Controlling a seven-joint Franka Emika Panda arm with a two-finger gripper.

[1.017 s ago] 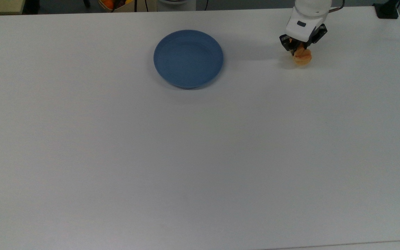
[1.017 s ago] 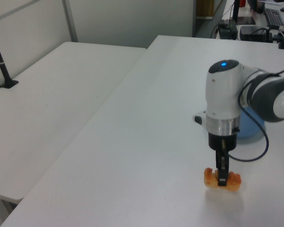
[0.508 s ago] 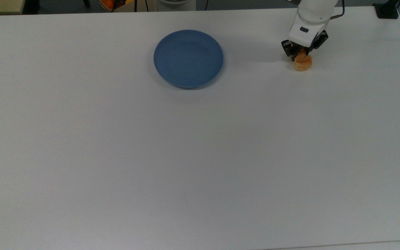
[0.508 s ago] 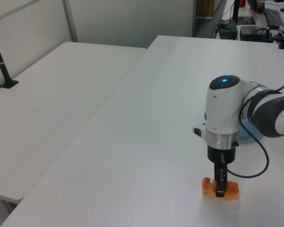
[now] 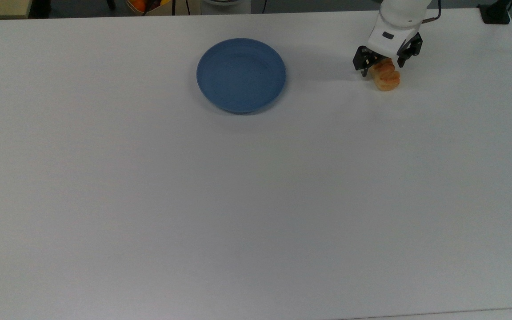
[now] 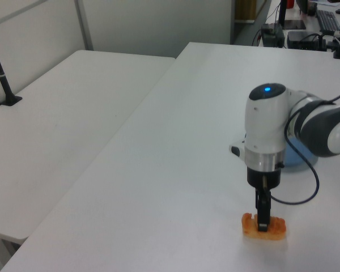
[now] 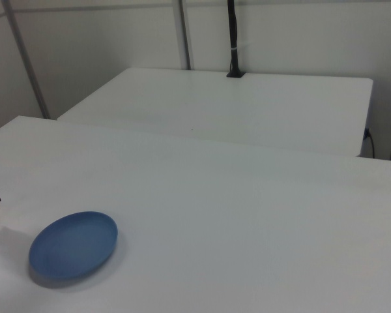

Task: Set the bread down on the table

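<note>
So the bread (image 5: pixel 386 77) is sitting on the white counter (image 5: pixel 256 200), way over near the top view's upper right corner. It's lying flat on the surface, lumpy browned top facing up, paler sides showing. The end effector (image 5: pixel 381 61) hangs right over it, pointing straight down, and in the top view its two black fingers (image 5: pixel 360 62) are spread apart on either side of the bread's far end, so it reads as released rather than clamped. In the left view the fingers (image 6: pixel 263 213) line up one behind the other in front of the bread (image 6: pixel 264 228) (can't judge any gap from that angle), with the tips down at about crust height.

The blue plate (image 5: pixel 241 74) is well apart from the bread, off toward the top view's left, with nothing on it. In the right view the plate (image 7: pixel 74 246) sits near the lower left, and a second white table (image 7: pixel 234 104) stands behind the counter.
</note>
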